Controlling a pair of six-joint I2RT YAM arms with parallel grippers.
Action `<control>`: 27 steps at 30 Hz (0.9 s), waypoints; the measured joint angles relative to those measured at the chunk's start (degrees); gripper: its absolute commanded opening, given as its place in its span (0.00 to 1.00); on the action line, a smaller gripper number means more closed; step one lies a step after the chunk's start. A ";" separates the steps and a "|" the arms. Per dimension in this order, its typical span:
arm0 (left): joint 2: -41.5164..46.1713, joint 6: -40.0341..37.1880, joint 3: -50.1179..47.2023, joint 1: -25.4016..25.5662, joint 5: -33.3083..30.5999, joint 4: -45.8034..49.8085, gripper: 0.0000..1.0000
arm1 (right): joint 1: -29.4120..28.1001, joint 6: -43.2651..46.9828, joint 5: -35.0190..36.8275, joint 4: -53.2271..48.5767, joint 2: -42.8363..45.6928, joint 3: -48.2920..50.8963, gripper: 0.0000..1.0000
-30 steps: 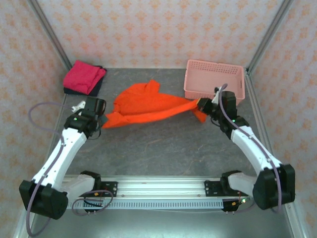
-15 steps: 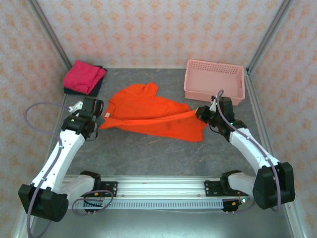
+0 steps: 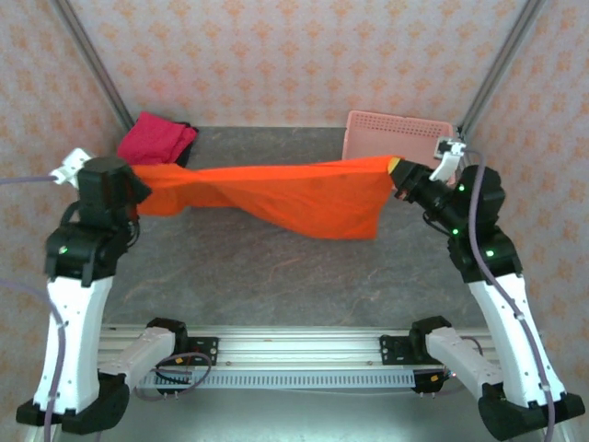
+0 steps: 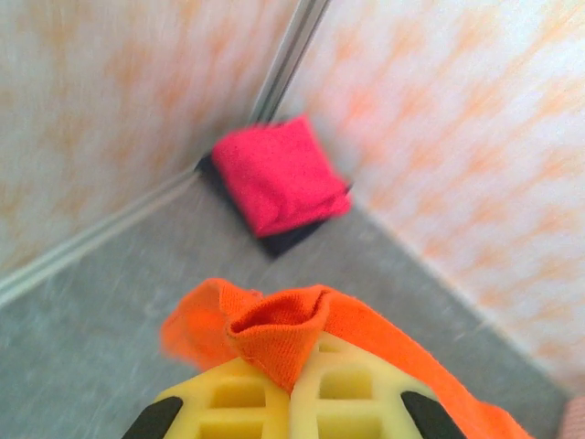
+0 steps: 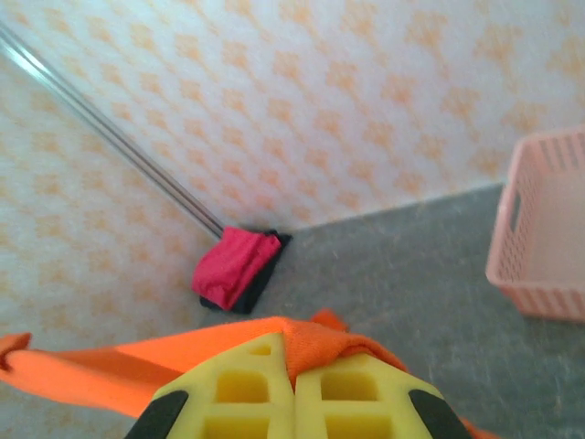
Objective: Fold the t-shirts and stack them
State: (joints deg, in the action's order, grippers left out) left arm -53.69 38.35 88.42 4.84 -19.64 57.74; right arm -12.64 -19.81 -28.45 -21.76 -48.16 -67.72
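The orange t-shirt (image 3: 276,195) is matt cloth, the fingers (image 4: 233,402) smooth plastic.

Orange t-shirt (image 3: 294,198), magenta t-shirt (image 3: 156,143), seemingly navy t-shirt (image 4: 288,240)

- The pink lattice basket (image 3: 398,122) is sitting at the far right of the grey mottled surface (image 3: 276,276), near the right wall.
- Orange-patterned walls (image 3: 294,55) are closing in three sides, with metal posts (image 3: 87,64) standing at the far corners.
- A metal rail (image 3: 294,354) is running along the near edge.
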 measured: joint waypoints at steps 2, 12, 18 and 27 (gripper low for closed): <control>-0.15 -1.64 5.68 0.00 -0.13 0.28 0.00 | -0.09 1.18 -0.02 -1.38 -0.57 -4.46 0.00; -9.70 -5.70 16.33 -0.02 -1.40 0.81 0.00 | -0.09 5.57 1.20 -4.20 -12.15 -20.13 0.00; -25.90 -6.38 23.74 -1.49 -2.32 0.02 0.00 | -0.04 5.81 2.60 -3.78 -26.18 -25.11 0.00; -54.82 -6.73 67.17 -6.88 3.45 1.62 0.00 | 0.22 5.49 2.49 -3.82 -45.27 -47.06 0.00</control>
State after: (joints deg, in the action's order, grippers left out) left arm -108.51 31.62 155.59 -2.04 -16.19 59.35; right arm -12.43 -14.33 -25.96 -25.58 -93.43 -114.78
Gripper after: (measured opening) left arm 0.050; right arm 0.062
